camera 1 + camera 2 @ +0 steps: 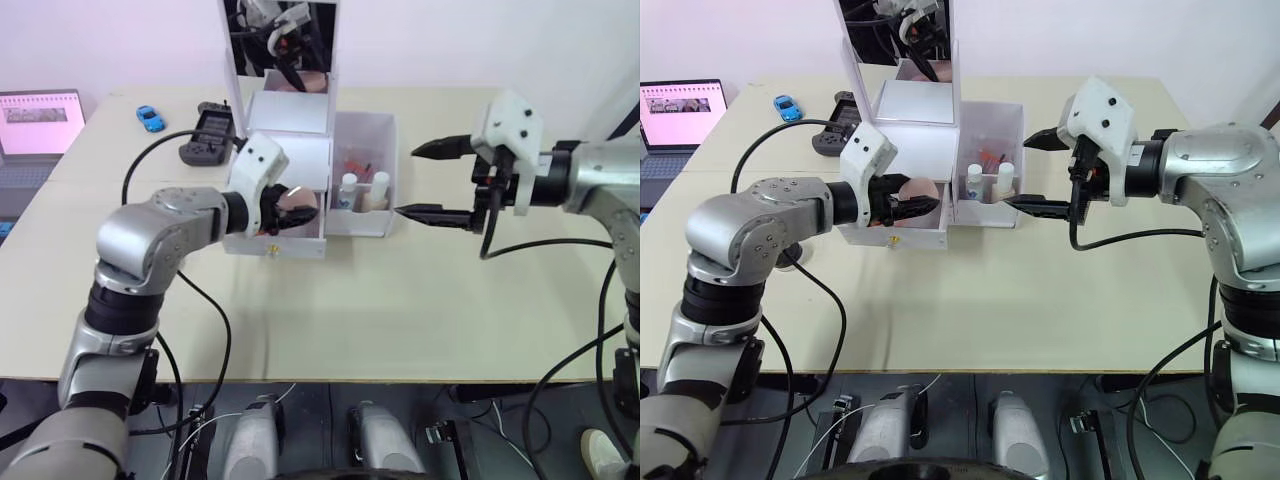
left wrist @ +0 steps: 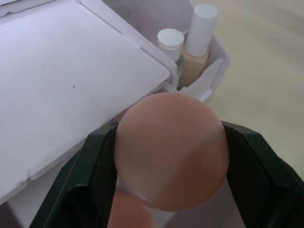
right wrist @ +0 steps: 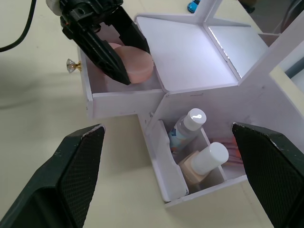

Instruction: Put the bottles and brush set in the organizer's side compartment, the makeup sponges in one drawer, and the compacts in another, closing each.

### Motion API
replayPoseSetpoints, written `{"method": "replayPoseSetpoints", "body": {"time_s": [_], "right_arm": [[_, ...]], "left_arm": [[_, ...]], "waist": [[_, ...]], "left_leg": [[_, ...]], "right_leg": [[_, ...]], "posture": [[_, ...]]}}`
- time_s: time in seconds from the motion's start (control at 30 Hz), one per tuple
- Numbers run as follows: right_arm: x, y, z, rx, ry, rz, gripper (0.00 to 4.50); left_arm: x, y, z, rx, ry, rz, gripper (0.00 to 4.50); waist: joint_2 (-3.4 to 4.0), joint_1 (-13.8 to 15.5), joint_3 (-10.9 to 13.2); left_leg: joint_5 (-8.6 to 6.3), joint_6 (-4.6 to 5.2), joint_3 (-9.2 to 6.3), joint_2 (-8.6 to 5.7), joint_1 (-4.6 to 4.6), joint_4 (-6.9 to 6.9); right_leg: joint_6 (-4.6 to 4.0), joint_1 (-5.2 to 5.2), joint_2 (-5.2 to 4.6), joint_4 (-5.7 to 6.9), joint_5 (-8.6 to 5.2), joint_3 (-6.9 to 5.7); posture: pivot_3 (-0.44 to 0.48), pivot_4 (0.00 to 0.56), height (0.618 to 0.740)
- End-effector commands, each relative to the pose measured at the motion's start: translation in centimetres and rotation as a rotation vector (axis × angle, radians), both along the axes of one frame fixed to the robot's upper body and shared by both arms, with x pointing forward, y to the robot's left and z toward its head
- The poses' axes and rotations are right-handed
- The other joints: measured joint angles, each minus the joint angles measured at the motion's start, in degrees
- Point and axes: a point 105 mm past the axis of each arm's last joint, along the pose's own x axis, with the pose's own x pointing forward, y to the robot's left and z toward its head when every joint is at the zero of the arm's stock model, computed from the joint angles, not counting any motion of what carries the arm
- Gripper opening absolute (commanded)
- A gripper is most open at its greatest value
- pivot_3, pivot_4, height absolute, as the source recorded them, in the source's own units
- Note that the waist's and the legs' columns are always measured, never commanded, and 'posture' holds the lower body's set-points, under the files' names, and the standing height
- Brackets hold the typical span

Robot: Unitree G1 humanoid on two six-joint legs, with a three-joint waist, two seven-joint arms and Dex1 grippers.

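Observation:
The white organizer stands at the table's far middle with its mirror upright. One drawer with a gold knob is pulled out. My left gripper is opening around a round pink makeup sponge, held over that open drawer. A pinkish shape shows below it inside the drawer. The side compartment holds the clear bottle, the beige bottle and the brush set. My right gripper hangs open just right of the compartment, holding nothing. A compact shows partly beside my left forearm.
A laptop sits at the far left, with a blue toy car and a black handheld device near it. A black cable runs from my left gripper behind my left arm. The table's front edge is near.

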Motion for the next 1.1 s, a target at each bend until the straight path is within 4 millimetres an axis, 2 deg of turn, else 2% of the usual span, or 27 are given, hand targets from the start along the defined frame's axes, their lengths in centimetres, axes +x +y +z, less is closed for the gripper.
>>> {"method": "replayPoseSetpoints", "body": {"time_s": [0.03, 0.07, 0.2, 0.4, 0.57, 0.63, 0.67, 0.77, 0.83, 0.9, 0.97, 1.03, 1.1], "right_arm": [[-0.7, -0.2, 1.5, 0.003, -0.065, -0.004, 4.50], [-0.8, -0.2, 1.5, 0.002, -0.066, -0.005, 4.50], [-0.9, -0.3, 1.4, 0.003, -0.056, 0.003, 4.50], [0.0, -0.9, 1.4, -0.003, -0.067, 0.018, 4.50], [1.1, -2.1, 1.4, 0.012, -0.067, 0.028, 4.50], [1.6, -2.7, 1.4, 0.005, -0.069, 0.026, 4.50], [1.8, -2.9, 1.4, 0.003, -0.070, 0.025, 4.50], [2.3, -3.1, 1.3, -0.015, -0.066, 0.048, 4.50], [2.5, -2.9, 1.3, -0.018, -0.066, 0.075, 4.50], [2.6, -2.4, 1.5, -0.003, -0.053, 0.102, 4.50], [2.6, -2.1, 1.6, 0.011, -0.016, 0.125, 4.50], [2.1, -1.9, 1.5, 0.033, 0.036, 0.148, 4.50], [1.1, -2.1, 1.5, 0.074, 0.115, 0.181, 4.50]], "left_arm": [[0.0, 0.1, 1.2, 0.014, -0.057, -0.011, 4.15], [-0.1, 0.3, 1.1, 0.021, -0.057, -0.016, 4.48], [-0.6, 0.2, 1.7, 0.005, -0.066, -0.034, 4.48], [-1.7, 1.8, 4.5, -0.105, -0.122, -0.046, 4.48], [-4.4, 5.4, 6.2, -0.139, -0.210, -0.064, 4.48], [-5.7, 6.9, 6.2, -0.142, -0.235, -0.052, 4.48], [-6.0, 7.3, 6.0, -0.138, -0.237, -0.047, 4.48], [-9.0, 9.5, 3.6, -0.160, -0.173, -0.026, 4.48], [-10.3, 10.7, 2.3, -0.209, -0.163, 0.028, 4.48], [-12.1, 11.4, -0.8, -0.184, -0.102, 0.083, 4.48], [-13.0, 12.3, -2.4, -0.209, -0.105, 0.177, 4.48], [-13.7, 12.7, -3.5, -0.167, -0.119, 0.207, 3.98], [-14.5, 12.7, -4.2, -0.156, -0.125, 0.207, 3.13]], "waist": [[0.00, 0.0, 0.0], [0.00, 0.0, 0.0], [0.00, 0.0, 0.0], [-0.01, -0.1, 0.0], [0.02, -0.5, 0.0], [0.02, -0.4, 0.0], [0.02, -0.3, 0.0], [0.04, -0.6, 0.0], [0.04, -0.5, 0.0], [0.02, -0.4, 0.0], [0.07, -0.4, 0.0], [-0.07, 0.2, 0.0], [-0.07, 0.5, 0.0]], "left_leg": [[0.00, 0.00, 0.00, 0.00, 0.00, 0.00], [0.00, 0.00, 0.00, 0.00, 0.00, 0.00], [0.00, 0.00, -0.02, 0.00, 0.01, 0.01], [0.00, 0.00, -0.01, 0.00, 0.00, 0.00], [0.00, 0.00, 0.00, 0.02, 0.04, -0.04], [0.00, 0.00, 0.01, 0.03, 0.04, -0.04], [0.00, 0.00, 0.02, 0.03, 0.03, -0.04], [0.00, 0.00, 0.10, 0.03, 0.04, -0.04], [0.00, 0.00, 0.17, 0.04, 0.09, -0.04], [0.00, 0.00, 0.17, 0.04, 0.09, -0.05], [0.00, 0.00, 0.25, 0.03, 0.12, -0.08], [0.00, -0.01, 0.29, 0.00, 0.17, -0.11], [0.00, -0.02, 0.14, 0.00, 0.17, -0.04]], "right_leg": [[0.00, 0.00, 0.00, 0.00, 0.00, 0.00], [0.00, 0.01, 0.00, 0.00, 0.00, 0.00], [0.00, 0.02, 0.00, 0.01, 0.00, -0.01], [0.00, 0.01, 0.00, 0.00, 0.00, -0.01], [0.00, -0.02, 0.01, 0.01, 0.00, 0.03], [0.00, -0.02, 0.02, 0.01, 0.00, 0.03], [0.00, -0.02, 0.01, 0.00, -0.01, 0.03], [-0.02, -0.01, -0.06, -0.02, -0.01, 0.04], [-0.02, 0.01, -0.11, -0.03, -0.01, 0.07], [-0.05, 0.01, -0.15, -0.03, -0.02, 0.05], [-0.18, 0.03, -0.24, -0.07, -0.08, 0.08], [-0.22, 0.06, -0.31, -0.08, -0.10, 0.06], [-0.42, 0.15, -0.34, -0.15, -0.20, -0.05]], "posture": [[0.000, 0.150, 0.739], [0.000, 0.150, 0.739], [0.000, 0.150, 0.739], [0.000, 0.150, 0.739], [0.000, 0.150, 0.739], [0.000, 0.150, 0.739], [0.000, 0.150, 0.739], [0.000, 0.150, 0.739], [0.000, 0.150, 0.739], [0.000, 0.150, 0.739], [0.000, 0.150, 0.739], [0.000, 0.150, 0.739], [0.000, 0.150, 0.739]]}}
